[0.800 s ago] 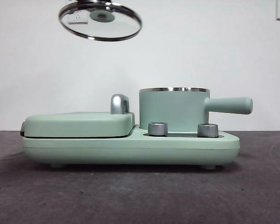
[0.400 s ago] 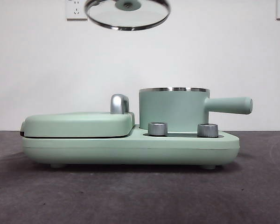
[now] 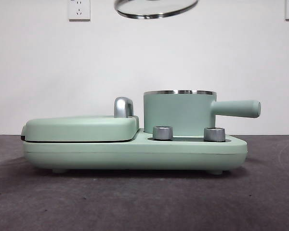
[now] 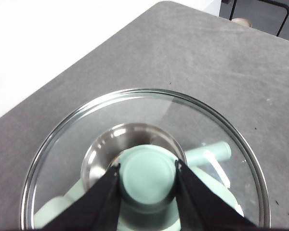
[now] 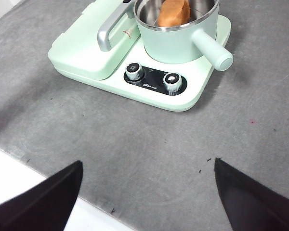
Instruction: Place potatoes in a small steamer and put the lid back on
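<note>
An orange-brown potato [image 5: 173, 13] lies inside the small mint-green steamer [image 3: 179, 113], whose straight handle [image 3: 237, 109] points right. High above it hangs the glass lid [image 3: 156, 7], partly cut off by the front view's upper edge. My left gripper [image 4: 147, 171] is shut on the lid's mint-green knob [image 4: 147, 174], and through the glass I see the steamer [image 4: 135, 144] below. My right gripper [image 5: 147, 180] is open with nothing between its fingers, held back over the table's near edge, away from the appliance.
The steamer stands on a mint-green base [image 3: 135, 151] with two steel dials [image 3: 163, 133] and a flat hinged griddle cover [image 3: 82, 127] with a steel handle [image 3: 123, 107] on its left. A wall socket [image 3: 79, 9] is on the wall behind.
The lid, held by my left gripper, has moved to the right and a little higher, from above the griddle to above the steamer. The right arm's earlier state is not shown.
</note>
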`<state>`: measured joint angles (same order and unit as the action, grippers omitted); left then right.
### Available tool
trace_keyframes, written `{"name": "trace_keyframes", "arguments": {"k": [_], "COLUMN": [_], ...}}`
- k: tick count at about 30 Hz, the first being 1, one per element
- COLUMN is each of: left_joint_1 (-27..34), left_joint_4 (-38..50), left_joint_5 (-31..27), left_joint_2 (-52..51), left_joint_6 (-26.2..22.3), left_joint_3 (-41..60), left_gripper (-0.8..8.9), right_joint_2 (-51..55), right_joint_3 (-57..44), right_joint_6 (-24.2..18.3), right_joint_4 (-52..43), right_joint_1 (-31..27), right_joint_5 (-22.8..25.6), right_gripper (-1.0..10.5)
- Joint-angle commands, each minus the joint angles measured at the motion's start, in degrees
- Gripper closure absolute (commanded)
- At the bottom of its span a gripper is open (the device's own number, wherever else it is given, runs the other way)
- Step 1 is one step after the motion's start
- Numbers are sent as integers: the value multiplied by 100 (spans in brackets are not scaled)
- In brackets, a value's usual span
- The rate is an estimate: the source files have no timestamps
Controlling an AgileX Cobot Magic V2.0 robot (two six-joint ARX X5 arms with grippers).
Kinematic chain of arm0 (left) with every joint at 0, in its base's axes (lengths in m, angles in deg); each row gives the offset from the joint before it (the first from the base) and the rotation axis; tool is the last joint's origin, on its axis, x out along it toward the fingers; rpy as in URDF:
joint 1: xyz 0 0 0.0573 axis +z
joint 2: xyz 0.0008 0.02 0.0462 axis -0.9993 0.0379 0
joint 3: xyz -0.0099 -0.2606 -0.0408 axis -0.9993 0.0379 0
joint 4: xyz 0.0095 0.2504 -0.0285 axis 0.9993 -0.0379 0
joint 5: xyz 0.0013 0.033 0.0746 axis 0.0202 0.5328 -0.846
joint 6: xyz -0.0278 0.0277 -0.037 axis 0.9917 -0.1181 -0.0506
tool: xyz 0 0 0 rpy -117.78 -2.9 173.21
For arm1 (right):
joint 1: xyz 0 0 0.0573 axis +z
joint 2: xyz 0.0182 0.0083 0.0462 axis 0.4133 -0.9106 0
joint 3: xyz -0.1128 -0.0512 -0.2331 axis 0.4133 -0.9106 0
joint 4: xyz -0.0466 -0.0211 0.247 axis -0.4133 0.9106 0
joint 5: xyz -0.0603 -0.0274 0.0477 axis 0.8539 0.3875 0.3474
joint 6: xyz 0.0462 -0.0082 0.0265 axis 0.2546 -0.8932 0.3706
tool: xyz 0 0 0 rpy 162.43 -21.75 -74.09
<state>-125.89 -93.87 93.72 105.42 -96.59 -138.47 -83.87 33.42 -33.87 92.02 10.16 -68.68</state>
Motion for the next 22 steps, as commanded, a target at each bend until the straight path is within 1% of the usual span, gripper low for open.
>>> {"name": "trace_keyframes", "arguments": {"k": [1,8,14,19,22], "left_joint_1": [-96,-101,-101,-103,-94], "left_joint_4": [317,682,866,1403,1539], "left_joint_5": [24,24,24,24,15], "left_joint_2": [267,732,1163,1488,1613], "left_joint_6": [190,352,304,264,264], "left_joint_3": [-153,-155,-155,-155,-155], "left_gripper": [798,798,798,798,798], "right_joint_2": [-2,-2,-2,-2,-2], "right_joint_3": [44,44,44,44,44], "right_joint_6": [76,81,105,160,232], "right_joint_4": [-66,-63,-66,-66,-66], "right_joint_1": [50,50,50,50,50], "right_joint_5": [-17,-13,24,39,48], "right_gripper": [513,513,513,513,513]}}
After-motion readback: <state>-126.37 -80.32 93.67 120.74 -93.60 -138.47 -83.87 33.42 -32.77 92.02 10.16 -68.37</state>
